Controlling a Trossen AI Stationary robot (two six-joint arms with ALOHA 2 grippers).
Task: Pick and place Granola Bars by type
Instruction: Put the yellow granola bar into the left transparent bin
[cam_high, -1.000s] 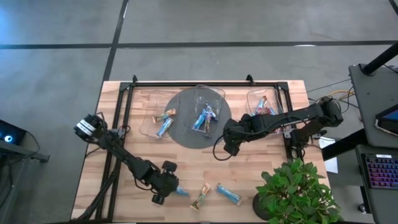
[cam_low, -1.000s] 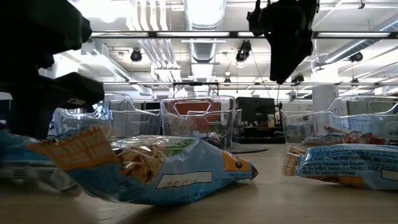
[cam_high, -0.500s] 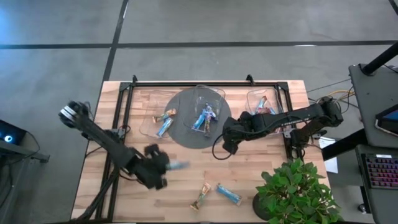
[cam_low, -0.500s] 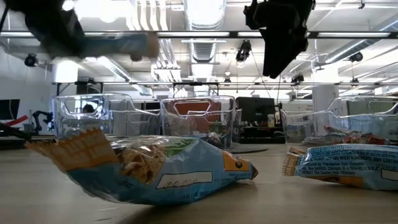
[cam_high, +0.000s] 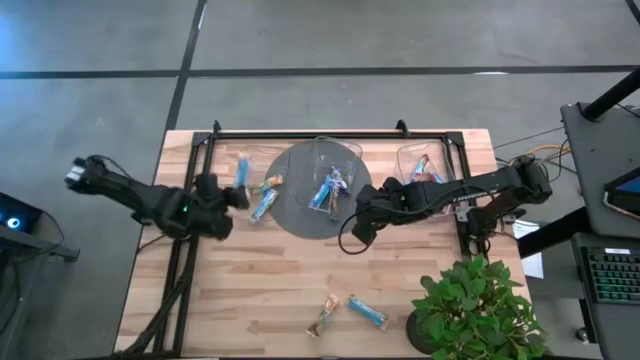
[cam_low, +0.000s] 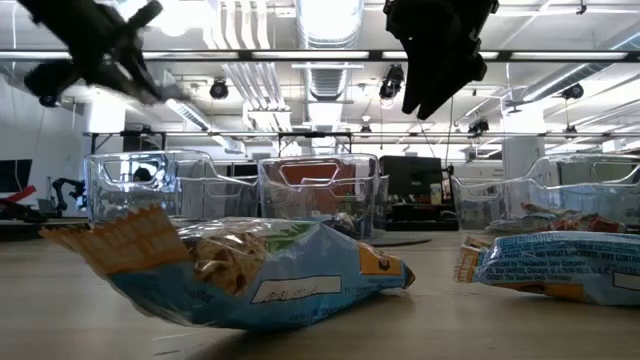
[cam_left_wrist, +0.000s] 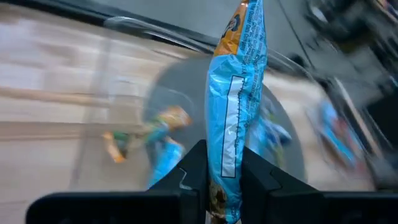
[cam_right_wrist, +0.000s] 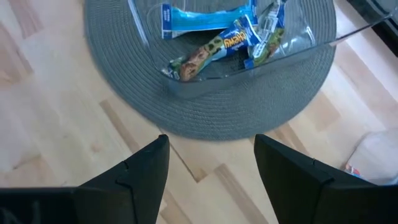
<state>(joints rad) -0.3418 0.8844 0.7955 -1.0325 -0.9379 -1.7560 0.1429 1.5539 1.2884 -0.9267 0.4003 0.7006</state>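
Note:
My left gripper (cam_high: 228, 192) hovers over the table's far left part, beside the left clear bin (cam_high: 258, 208), shut on a bright-blue granola bar (cam_left_wrist: 235, 118). That bin holds a few bars (cam_left_wrist: 157, 135). The middle bin (cam_right_wrist: 186, 87) stands on a round grey mat (cam_right_wrist: 124, 93) and holds several bars (cam_right_wrist: 214, 37). My right gripper (cam_right_wrist: 211, 165) hangs open above the mat's near right edge and touches nothing. Two more bars lie flat near the table's near edge: a tan and blue one (cam_high: 323, 315) and a blue one (cam_high: 367, 312). My left gripper pinches the blue bar between its two fingers (cam_left_wrist: 194, 169) at the bar's lower end (cam_left_wrist: 222, 186). The bar points forward past the fingertips, along the fingers. It is lifted clear, above the left bin's area.
A third clear bin (cam_high: 425, 168) with bars stands at the table's far right. A black frame rail (cam_high: 330, 133) runs along the far edge and down the left side. A potted plant (cam_high: 470, 305) fills the near right corner. Bare wood lies in the table's middle.
My left gripper has risen from the table's near edge with the blue bar and swung toward the far left, to the left bin. The bar is now lifted clear of the table. My right gripper has drifted slightly toward the left.

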